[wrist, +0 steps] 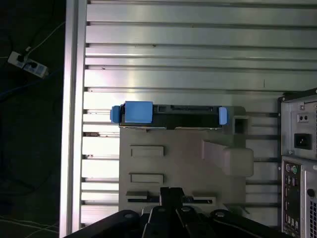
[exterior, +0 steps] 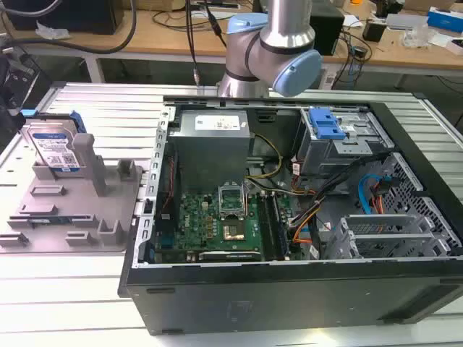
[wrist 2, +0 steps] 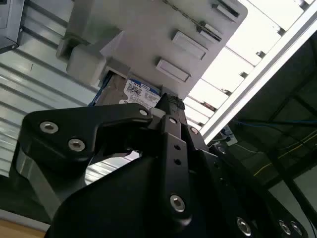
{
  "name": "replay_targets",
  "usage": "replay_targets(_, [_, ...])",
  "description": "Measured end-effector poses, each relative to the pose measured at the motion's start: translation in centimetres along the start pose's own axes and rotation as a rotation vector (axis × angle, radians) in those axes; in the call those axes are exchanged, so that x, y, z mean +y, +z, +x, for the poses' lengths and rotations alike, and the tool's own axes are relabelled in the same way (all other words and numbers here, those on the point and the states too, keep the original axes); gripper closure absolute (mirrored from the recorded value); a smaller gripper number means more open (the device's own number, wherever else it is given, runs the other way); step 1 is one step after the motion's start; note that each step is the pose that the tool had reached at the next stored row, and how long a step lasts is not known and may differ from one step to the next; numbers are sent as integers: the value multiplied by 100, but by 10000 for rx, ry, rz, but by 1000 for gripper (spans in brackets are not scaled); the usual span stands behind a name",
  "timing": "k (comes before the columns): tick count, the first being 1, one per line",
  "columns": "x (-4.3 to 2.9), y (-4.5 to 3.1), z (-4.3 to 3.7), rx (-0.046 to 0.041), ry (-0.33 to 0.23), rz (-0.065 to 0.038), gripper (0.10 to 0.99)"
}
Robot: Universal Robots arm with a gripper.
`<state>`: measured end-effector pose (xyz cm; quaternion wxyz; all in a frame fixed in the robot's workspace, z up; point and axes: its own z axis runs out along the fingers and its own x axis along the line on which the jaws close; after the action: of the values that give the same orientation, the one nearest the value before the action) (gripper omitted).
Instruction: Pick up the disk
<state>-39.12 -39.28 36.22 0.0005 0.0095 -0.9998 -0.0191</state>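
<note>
While your pincer hangs clenched, pointing at the grey fixture, the hard drive stands on edge in the fixture's far slot, well ahead of the pincer and untouched.

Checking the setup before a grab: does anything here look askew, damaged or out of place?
Nothing stands out. In the first wrist view the disk stands on edge, square in the grey fixture. The open computer case shows nothing spilled.

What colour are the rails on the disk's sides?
Blue. The rails on the disk show best in the first wrist view.
</note>
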Motion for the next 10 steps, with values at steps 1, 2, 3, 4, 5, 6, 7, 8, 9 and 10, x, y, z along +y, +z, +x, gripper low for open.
replay_targets(1, [0,0,0,-1,0,1,980])
replay_targets(2, [0,0,0,0,0,0,980])
replay_targets(3, [0,0,0,0,0,1,980])
replay_targets(4, [0,0,0,-1,0,0,980])
replay_targets(5, [0,0,0,-1,0,0,980])
replay_targets(6, [0,0,0,0,0,0,980])
replay_targets(7, [0,0,0,0,0,1,980])
replay_targets(8, [0,0,0,0,0,1,980])
replay_targets(9, [0,0,0,0,0,0,980])
replay_targets(10, [0,0,0,2,-70,1,980])
